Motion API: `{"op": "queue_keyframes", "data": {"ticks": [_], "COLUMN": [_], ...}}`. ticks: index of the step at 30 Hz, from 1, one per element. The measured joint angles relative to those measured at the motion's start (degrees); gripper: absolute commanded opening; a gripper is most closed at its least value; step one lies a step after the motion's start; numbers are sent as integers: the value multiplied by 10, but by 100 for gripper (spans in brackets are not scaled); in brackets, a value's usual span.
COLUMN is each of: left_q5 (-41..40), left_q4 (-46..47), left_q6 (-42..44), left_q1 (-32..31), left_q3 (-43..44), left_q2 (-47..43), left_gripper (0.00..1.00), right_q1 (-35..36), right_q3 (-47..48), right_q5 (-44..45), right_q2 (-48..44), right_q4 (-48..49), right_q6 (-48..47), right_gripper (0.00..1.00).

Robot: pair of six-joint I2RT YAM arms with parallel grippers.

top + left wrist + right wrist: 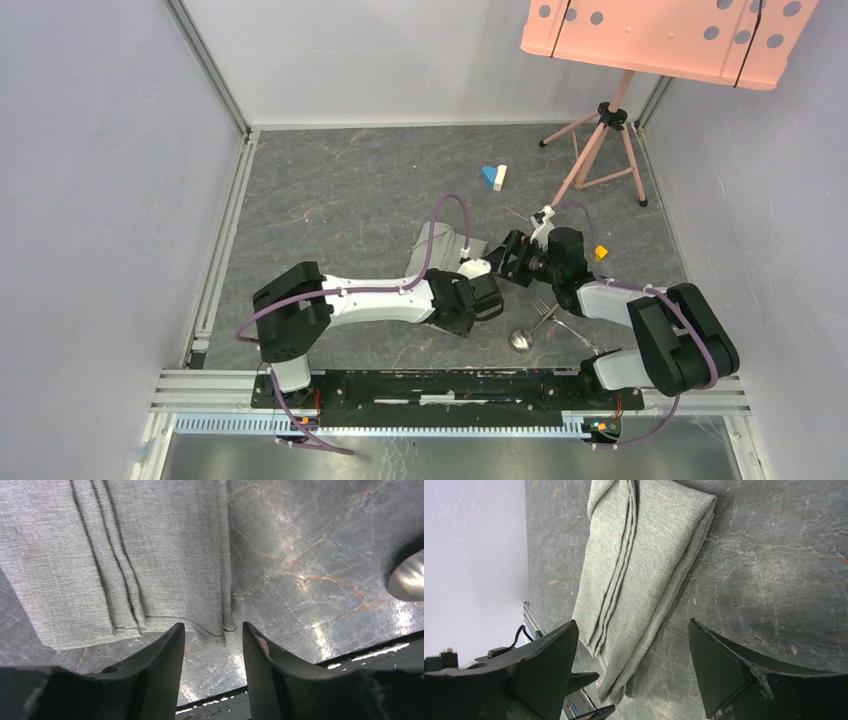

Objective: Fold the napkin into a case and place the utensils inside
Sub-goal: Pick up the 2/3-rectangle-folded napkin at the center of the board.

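Spoon [520, 340]: bowl resting on the table [330, 190], at 5 o'clock of the napkin [436, 243], apart from it.
Fork [545, 303]: just beside the spoon, outside the cloth.
Left gripper [213, 630]: jaws spread, pinching nothing; tips just short of the napkin's near edge.
Right gripper [633, 625]: jaws spread wide and empty, over the napkin's 3 o'clock side.
Napkin: a long narrow folded strip, layered edges running lengthwise, flat on the table; no utensil shows in it.
Open room: bare table from 9 to 12 o'clock of the napkin.
Blocks [493, 177]: 2, blue and white, touching, at 1 o'clock, well apart.
Tripod [603, 140]: at 2 o'clock, by the far right corner.
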Motion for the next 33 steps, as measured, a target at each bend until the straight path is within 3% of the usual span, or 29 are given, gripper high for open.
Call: {"op": "queue_keyframes", "data": {"ticks": [11,21,26,33], "left_q5": [-14,-52,-57,-62], "left_q4": [-6,-24,-32,-43], "left_q6": [0,-1,-1,-1], "left_q1": [-21,-21,-21,-18], "left_q3": [10,13,13,13], "left_q2": [36,52,47,8], "left_gripper": [50,13,6,3], "right_q1": [-2,-2,8,54], "right_q3": [0,-1,-1,-1], "right_q5": [3,15,14,12], "right_q2": [-6,-23,-9,28], "right_q4": [-19,-26,-12,18], "right_q6": [-10,-9,1,31], "right_gripper": [87,89,89,89]}}
